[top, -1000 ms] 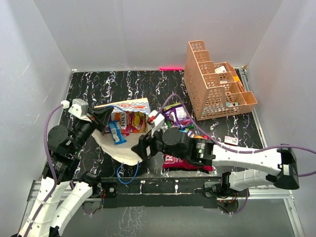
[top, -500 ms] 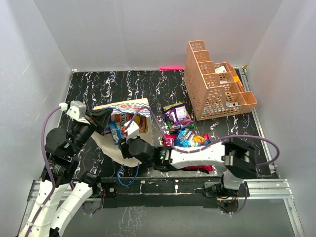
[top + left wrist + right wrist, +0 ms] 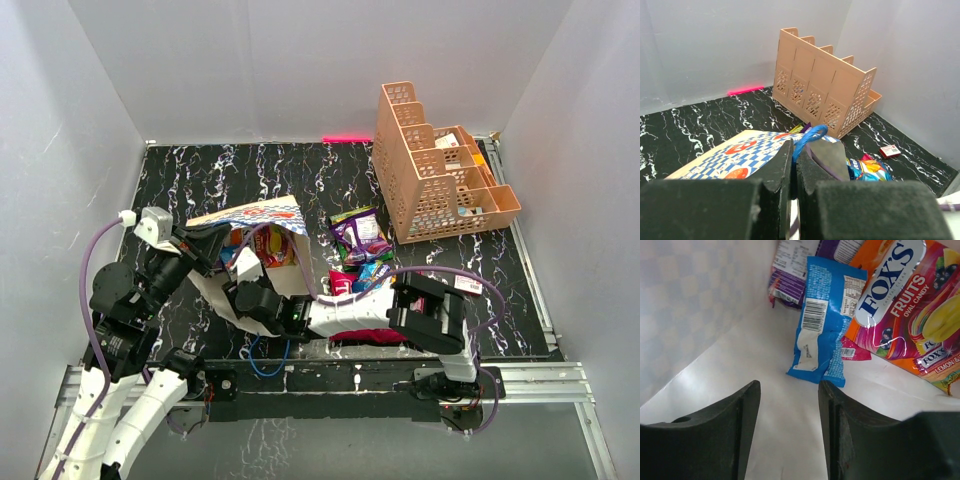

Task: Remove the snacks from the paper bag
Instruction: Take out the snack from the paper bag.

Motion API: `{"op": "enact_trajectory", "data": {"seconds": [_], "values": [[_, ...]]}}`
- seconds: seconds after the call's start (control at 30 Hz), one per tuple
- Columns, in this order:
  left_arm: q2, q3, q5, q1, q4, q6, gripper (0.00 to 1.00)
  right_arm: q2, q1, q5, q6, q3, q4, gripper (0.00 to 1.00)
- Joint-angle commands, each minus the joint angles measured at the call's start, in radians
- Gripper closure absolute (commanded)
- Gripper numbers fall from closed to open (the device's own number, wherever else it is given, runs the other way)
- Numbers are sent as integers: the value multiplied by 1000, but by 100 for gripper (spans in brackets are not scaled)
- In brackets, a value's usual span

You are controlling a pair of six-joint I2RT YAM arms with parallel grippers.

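The right pincer (image 3: pixel 789 395) is reaching inside the paper bag (image 3: pixel 255 215) with its jaws spread and nothing between them, hovering over the white inner wall. Just beyond its fingertips a blue packet (image 3: pixel 822 325) is lying barcode-side up; an orange packet (image 3: pixel 905 310) marked "FOX'S FRUITS" is lying beside it at the right, and a purple-and-white packet (image 3: pixel 790 285) is lying behind it. The left pincer (image 3: pixel 794 165) is pressing together on the blue cord handle of the paper bag, with the cord emerging from between its fingers, holding the mouth open. Outside the bag, a purple packet (image 3: pixel 358 235) and a cluster of small blue packets (image 3: pixel 372 272) are resting on the counter (image 3: pixel 200 175), near an orange lattice rack (image 3: pixel 430 170) that is holding small boxes. The large red bag (image 3: pixel 372 338) is lying mostly hidden under the right arm, and the orange packet is being cut off by the edge of the right wrist view. Compared with one second ago, the right arm is reaching farther from its base and its pincer is sitting deeper in the bag, while the left pincer is keeping the same hold.
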Motion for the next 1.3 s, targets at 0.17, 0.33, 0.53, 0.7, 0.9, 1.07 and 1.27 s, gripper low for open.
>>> {"op": "enact_trajectory", "data": {"seconds": [0.17, 0.33, 0.53, 0.7, 0.9, 1.07, 1.27], "values": [[-30, -5, 50, -3, 30, -39, 100, 95, -74, 5, 25, 119, 53, 36], [-36, -9, 62, -3, 31, -51, 100, 161, -94, -24, 0, 173, 52, 31], [-43, -17, 75, -2, 39, -78, 100, 245, -116, -28, 3, 252, 32, 29], [-51, -18, 77, -3, 31, -85, 100, 317, -128, -26, 15, 312, -17, 32], [-57, -4, 64, -3, -4, -64, 100, 330, -135, -19, 19, 325, -29, 42], [-61, -4, 49, -3, -15, -56, 100, 293, -135, -33, 15, 330, -71, 57], [-61, -11, 29, -3, -21, -48, 100, 196, -135, -75, 36, 270, -92, 67]]}}
